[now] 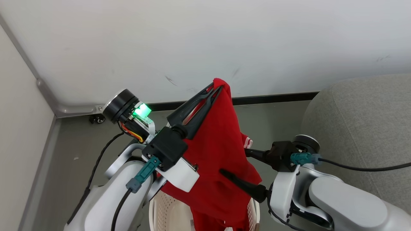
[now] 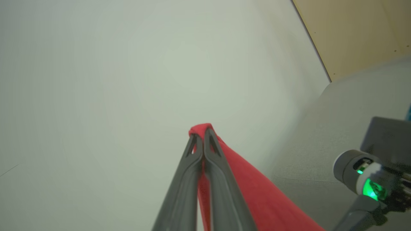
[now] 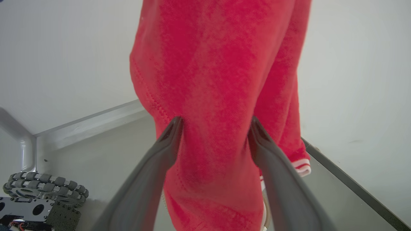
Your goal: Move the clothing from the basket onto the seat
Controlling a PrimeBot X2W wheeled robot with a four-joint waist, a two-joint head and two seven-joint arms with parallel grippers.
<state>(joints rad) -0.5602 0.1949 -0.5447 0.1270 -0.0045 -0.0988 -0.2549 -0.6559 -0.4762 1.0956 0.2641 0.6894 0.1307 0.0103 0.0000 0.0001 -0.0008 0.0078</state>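
White wall (image 1: 192, 41), dark baseboard (image 1: 273, 98) along its foot, grey floor (image 1: 80, 144) below it, silver corner trim (image 1: 45, 93) at its left end.

Left arm (image 1: 106, 199) raised, jaws pinched tight; right arm (image 1: 346, 205) lower, jaws spread wide.

Head view downward; wrists close on clothing (image 3: 218, 80)

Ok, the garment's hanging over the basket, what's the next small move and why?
Probably close the right gripper: its open fingers straddle the hanging red garment, which the left gripper pinches only at the top, and its tail reaches into the basket.
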